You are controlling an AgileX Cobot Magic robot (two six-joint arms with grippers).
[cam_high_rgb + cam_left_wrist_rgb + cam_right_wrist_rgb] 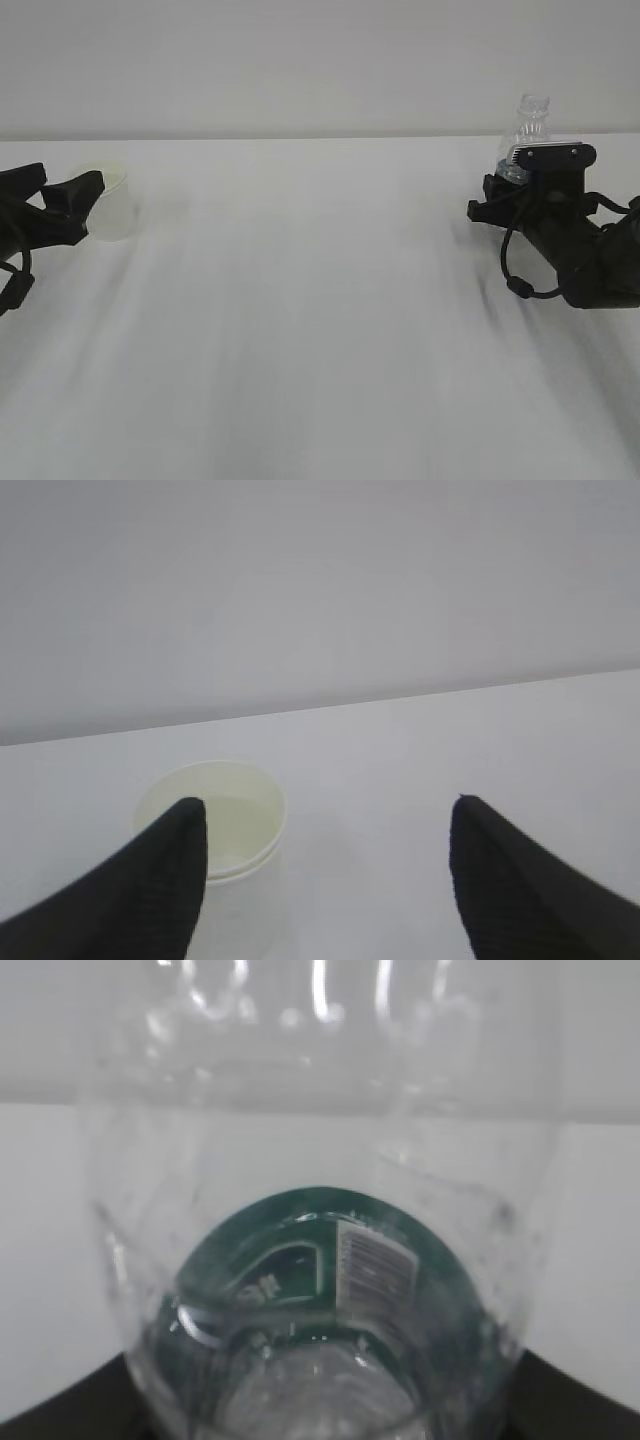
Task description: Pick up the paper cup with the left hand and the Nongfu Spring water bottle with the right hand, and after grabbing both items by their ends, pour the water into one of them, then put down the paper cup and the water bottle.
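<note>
A plain pale wall runs behind a wide white counter (320, 330), and the two black arms sit at opposite edges of the exterior view. At the far left, the left hand (62, 205) reaches in with its tool spread wide. In the left wrist view its two black fingertips (175, 880) stand far apart; the left one overlaps the near rim of the paper cup (225, 825), and I cannot tell whether it touches it. The cup stands upright on the counter at the left of that frame, with no water visible in its pale inside.

At the far right of the exterior view, the right hand (520, 190) has its tool closed around the lower body of the Nongfu Spring water bottle (528, 125). The bottle stands upright, its narrow neck rising above the grey block. In the right wrist view the clear ribbed bottle fills the frame, green label at lower centre.
</note>
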